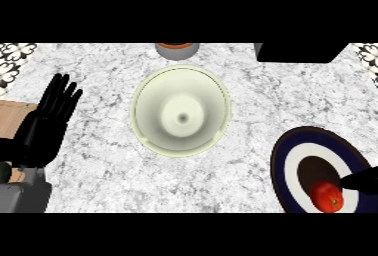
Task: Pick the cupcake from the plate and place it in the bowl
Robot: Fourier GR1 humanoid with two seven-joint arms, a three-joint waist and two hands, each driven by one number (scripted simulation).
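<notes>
Reaching at the red cupcake [327, 196] on the plate [289, 150], right hand [360, 181] mostly out of frame, finger state unclear; light, probably soft, pinch its sides.

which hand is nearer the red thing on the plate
Right. The right hand shows only as a dark tip just beside the red thing on the plate; the left hand rests far across the counter.

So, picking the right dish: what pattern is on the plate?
Dark navy rim, white ring, dark centre on the plate; head view.
</notes>
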